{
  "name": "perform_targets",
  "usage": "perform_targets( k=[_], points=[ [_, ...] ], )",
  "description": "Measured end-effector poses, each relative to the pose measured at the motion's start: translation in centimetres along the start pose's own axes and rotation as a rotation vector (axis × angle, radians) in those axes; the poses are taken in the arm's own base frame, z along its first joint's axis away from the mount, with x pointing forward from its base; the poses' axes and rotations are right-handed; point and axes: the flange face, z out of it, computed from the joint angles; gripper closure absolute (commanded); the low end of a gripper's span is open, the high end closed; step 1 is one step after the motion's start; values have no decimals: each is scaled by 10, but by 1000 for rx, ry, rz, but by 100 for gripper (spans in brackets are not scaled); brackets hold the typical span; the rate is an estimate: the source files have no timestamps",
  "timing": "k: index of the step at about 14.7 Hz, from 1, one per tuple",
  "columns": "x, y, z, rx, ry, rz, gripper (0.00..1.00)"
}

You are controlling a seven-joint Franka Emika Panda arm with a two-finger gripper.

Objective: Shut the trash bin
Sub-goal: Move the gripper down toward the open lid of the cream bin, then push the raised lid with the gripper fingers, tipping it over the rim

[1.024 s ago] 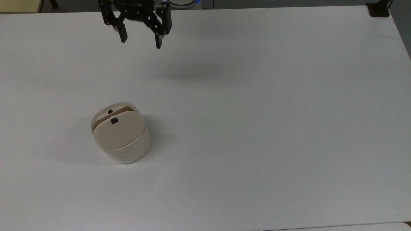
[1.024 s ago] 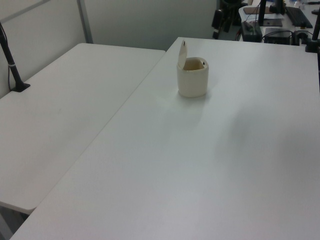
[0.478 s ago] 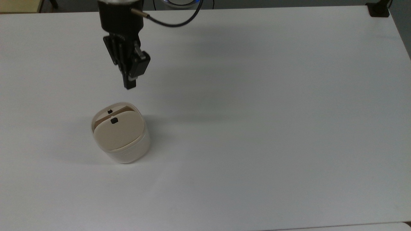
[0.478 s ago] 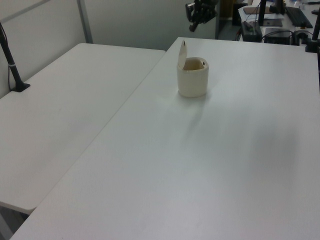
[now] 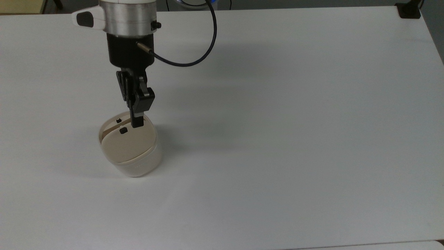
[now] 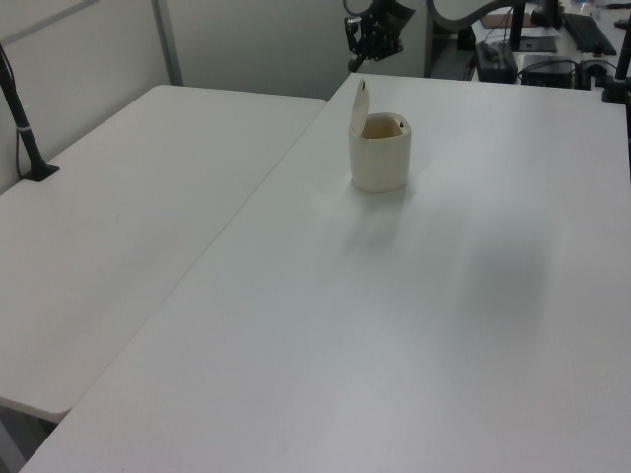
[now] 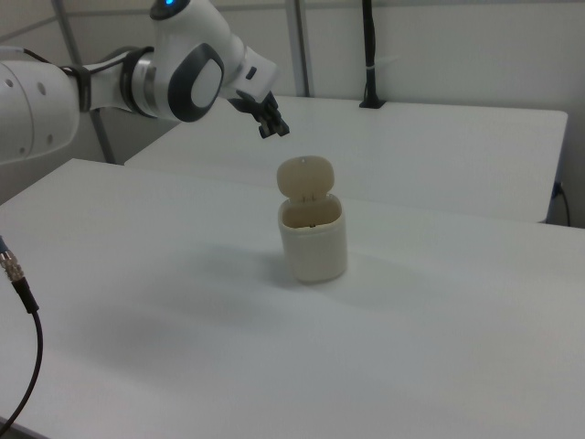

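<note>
Cream plastic, small and light by the look of it, the trash bin (image 5: 130, 152) stands upright on the white bench (image 5: 277, 139), toward the top view's left side. Its long axis runs straight up from the bench. Its mouth faces upward, and its beige lid (image 7: 306, 176) stands nearly vertical on its hinge, inner face turned toward the opening. A small black button (image 5: 122, 131) sits on the lid near its free edge.

Just beyond the lid and above it hangs the gripper (image 5: 137, 119), fingers pressed together into a single blade, not touching the lid as far as the right view tells.

My worry is the push. If the gripper meets the lid low or sideways, the bin will likely slide or tip instead of the lid swinging down. A push from the wrong face would drive the lid further open, straining the hinge. Pressing down past the closed point could jam the gripper against the rim.
</note>
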Motion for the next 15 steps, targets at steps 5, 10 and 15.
perform_targets(
  k=[5,10,15],
  points=[
    [7,9,21,-18,53,-26,100],
    [23,25,31,-56,92,-47,100],
    [25,33,39,-83,102,-65,100]
  ],
)
